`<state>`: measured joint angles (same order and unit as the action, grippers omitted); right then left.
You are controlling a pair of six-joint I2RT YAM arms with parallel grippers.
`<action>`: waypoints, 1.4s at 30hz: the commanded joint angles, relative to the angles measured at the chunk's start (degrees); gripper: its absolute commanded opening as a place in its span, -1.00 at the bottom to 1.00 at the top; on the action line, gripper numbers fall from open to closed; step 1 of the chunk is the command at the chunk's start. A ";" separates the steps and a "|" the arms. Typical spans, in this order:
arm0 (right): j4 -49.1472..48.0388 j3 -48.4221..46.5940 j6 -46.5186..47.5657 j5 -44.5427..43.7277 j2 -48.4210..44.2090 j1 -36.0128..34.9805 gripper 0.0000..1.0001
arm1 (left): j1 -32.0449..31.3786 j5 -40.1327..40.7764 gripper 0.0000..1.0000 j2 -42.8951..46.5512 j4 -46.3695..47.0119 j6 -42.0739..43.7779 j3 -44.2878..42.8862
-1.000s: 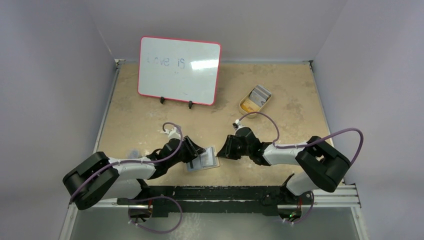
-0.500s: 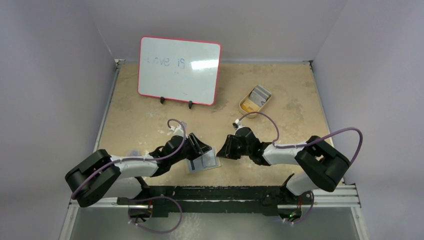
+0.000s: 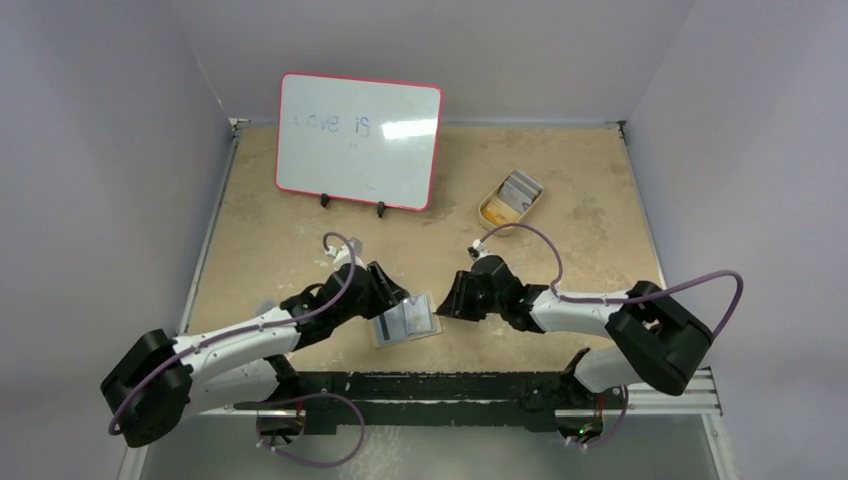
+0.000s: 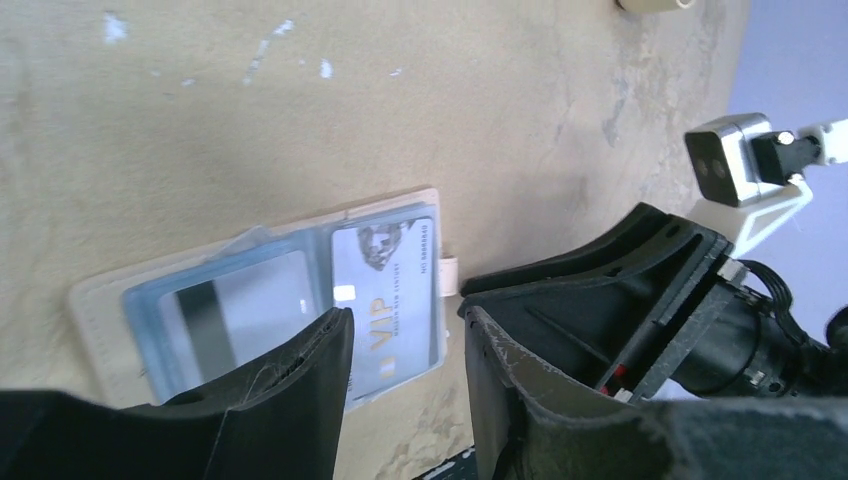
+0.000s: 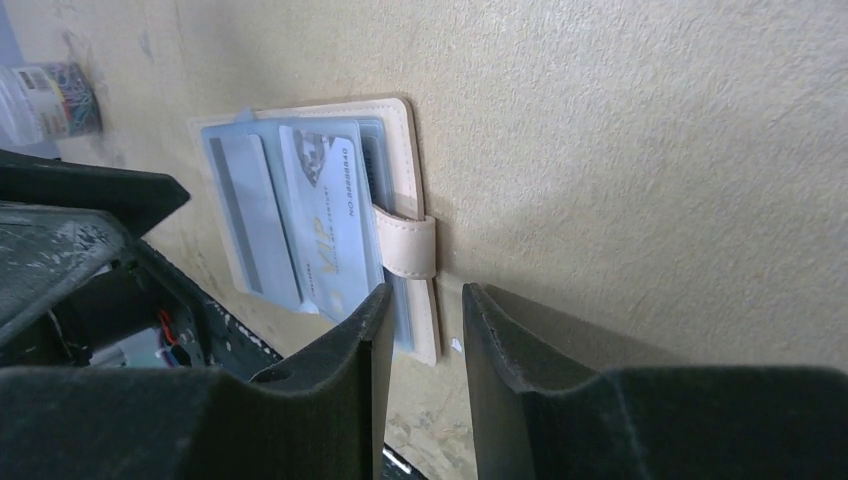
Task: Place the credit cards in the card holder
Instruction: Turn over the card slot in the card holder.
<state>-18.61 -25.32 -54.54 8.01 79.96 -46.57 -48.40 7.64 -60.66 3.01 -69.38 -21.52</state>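
The tan card holder [image 3: 432,327] lies open and flat on the table near the front, between my two grippers. Two credit cards sit in its clear pockets: one with a black stripe [image 4: 235,305] and a bluish VIP card [image 4: 385,290]. My left gripper [image 3: 396,291] hovers at the holder's far left corner, open, with nothing between its fingers [image 4: 407,318]. My right gripper [image 3: 449,301] stands open just right of the holder, over its snap tab [image 5: 410,245] and gripping nothing [image 5: 427,292]. More grey credit cards [image 3: 520,187] lie in a dish at the back right.
A red-rimmed whiteboard [image 3: 358,142] stands at the back left. The tan oval dish [image 3: 492,210] sits at the back right. A small clear pot of coloured clips [image 5: 45,95] stands left of the holder. A black rail [image 3: 430,385] runs along the near edge.
My left arm has raised its gripper a little. The right gripper's jaws have spread a little. The card holder stays where it was.
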 commanded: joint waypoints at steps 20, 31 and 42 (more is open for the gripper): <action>6.43 -8.65 2.51 -6.25 2.52 -4.64 -0.30 | 0.33 7.59 -0.12 3.86 -14.07 -1.07 0.53; 4.70 -8.23 2.47 -5.60 3.94 -4.89 -0.30 | 0.33 6.98 -0.10 1.09 -9.97 -0.87 1.22; 3.67 -7.79 1.79 -5.91 5.36 -5.89 -0.30 | 0.33 1.82 -0.08 1.39 -1.16 -2.38 2.56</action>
<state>-13.19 -33.50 -52.69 2.52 84.12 -51.77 -48.34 12.82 -60.25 -5.74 -70.08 -19.79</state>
